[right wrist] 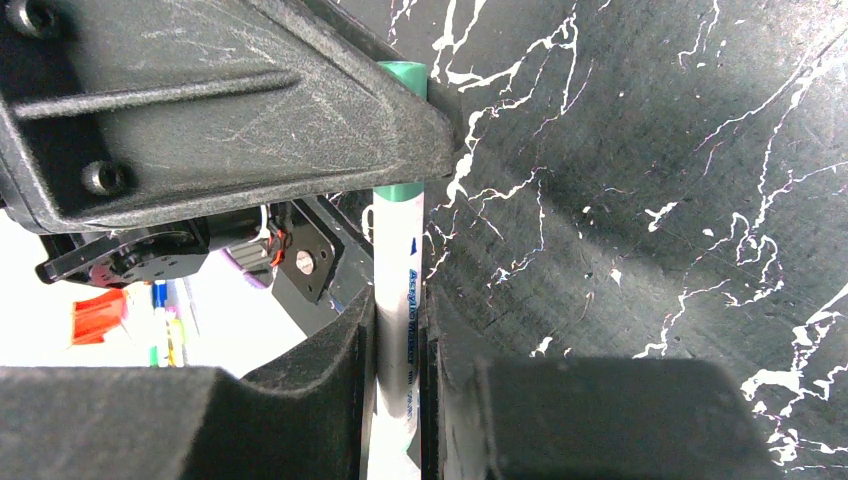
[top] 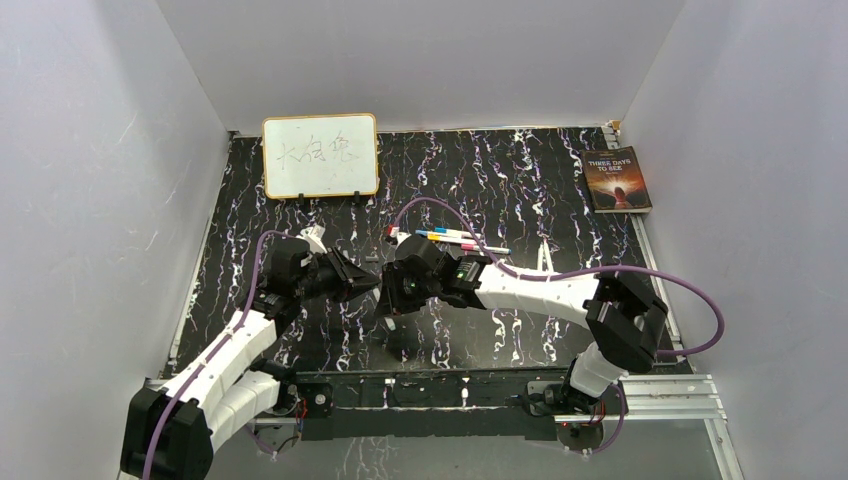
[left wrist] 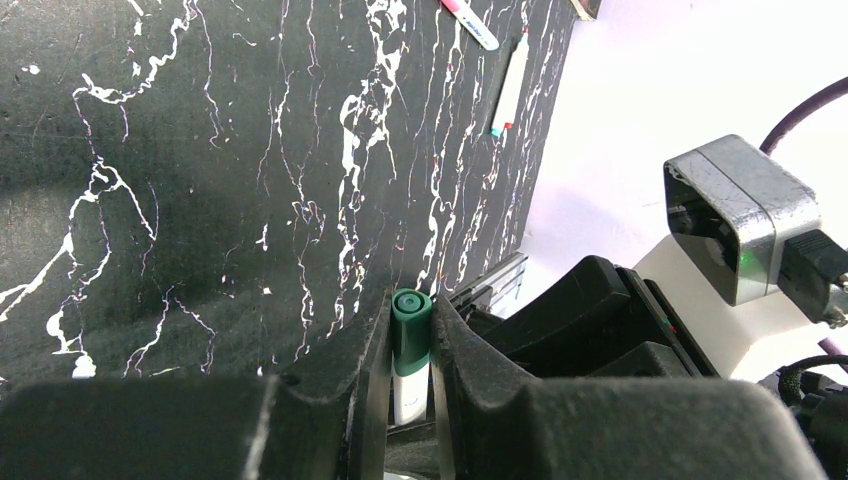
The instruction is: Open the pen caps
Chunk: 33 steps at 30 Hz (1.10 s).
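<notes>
A pen with a white barrel (right wrist: 397,300) and a green pen cap (left wrist: 411,322) is held in the air between both grippers. My left gripper (left wrist: 411,305) is shut on the green cap, whose end face points toward the wrist camera. My right gripper (right wrist: 398,310) is shut on the barrel just below the cap (right wrist: 402,190), which the left finger (right wrist: 200,120) partly covers. In the top view the left gripper (top: 362,283) and right gripper (top: 392,290) meet tip to tip over the middle of the table. Several other pens (top: 455,240) lie behind them.
A framed whiteboard (top: 320,155) stands at the back left and a book (top: 617,180) lies at the back right. Two loose pens, pink-tipped (left wrist: 470,22) and white (left wrist: 508,85), lie on the black marbled mat (top: 520,190). The right wrist's camera housing (left wrist: 740,220) sits close by.
</notes>
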### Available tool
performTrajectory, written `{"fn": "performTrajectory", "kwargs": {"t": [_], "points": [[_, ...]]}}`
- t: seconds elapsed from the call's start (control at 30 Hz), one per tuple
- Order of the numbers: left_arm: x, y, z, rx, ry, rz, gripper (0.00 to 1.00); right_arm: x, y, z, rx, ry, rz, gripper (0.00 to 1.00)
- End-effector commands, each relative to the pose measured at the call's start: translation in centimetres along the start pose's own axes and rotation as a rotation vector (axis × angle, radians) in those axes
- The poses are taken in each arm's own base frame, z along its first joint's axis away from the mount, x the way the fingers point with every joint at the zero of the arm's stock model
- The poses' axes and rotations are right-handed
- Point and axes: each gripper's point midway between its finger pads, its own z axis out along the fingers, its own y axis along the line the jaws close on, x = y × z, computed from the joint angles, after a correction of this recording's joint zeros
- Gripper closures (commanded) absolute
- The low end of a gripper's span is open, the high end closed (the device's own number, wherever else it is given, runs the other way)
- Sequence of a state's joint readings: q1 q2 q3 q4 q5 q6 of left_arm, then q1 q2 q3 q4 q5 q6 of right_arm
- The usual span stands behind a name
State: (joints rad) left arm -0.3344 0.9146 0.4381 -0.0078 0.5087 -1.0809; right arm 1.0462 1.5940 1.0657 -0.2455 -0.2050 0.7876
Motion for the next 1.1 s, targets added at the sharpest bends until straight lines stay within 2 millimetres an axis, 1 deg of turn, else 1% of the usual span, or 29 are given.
{"fn": "performTrajectory", "kwargs": {"t": [0.0,0.13,0.43,0.77,0.97,1.07], "points": [[0.4,-1.1,-0.2,0.042,0.027,0.02,0.94,-1.4,2.2,-1.1,-0.067,-0.048,-0.031,1.0],[0.2,-1.2,-0.1,0.043,0.021,0.017,0.98,-0.9,2.1,-1.3,-0.077,-0.04,-0.023,1.0],[-0.8,-1.5,0.6,0.036,-0.007,0.02,0.98,0.2,1.5,-2.1,-0.081,-0.041,0.006,1.0],[-2.3,-2.9,1.2,0.051,-0.034,0.03,0.99,1.2,0.7,-3.2,-0.078,-0.054,0.028,1.0],[-2.0,-2.5,0.9,0.045,-0.041,0.027,0.99,1.3,0.8,-3.1,-0.083,-0.052,0.028,1.0],[-3.0,-2.7,1.3,0.05,-0.08,0.01,1.0,1.5,0.9,-3.0,-0.082,-0.053,0.026,1.0]]}}
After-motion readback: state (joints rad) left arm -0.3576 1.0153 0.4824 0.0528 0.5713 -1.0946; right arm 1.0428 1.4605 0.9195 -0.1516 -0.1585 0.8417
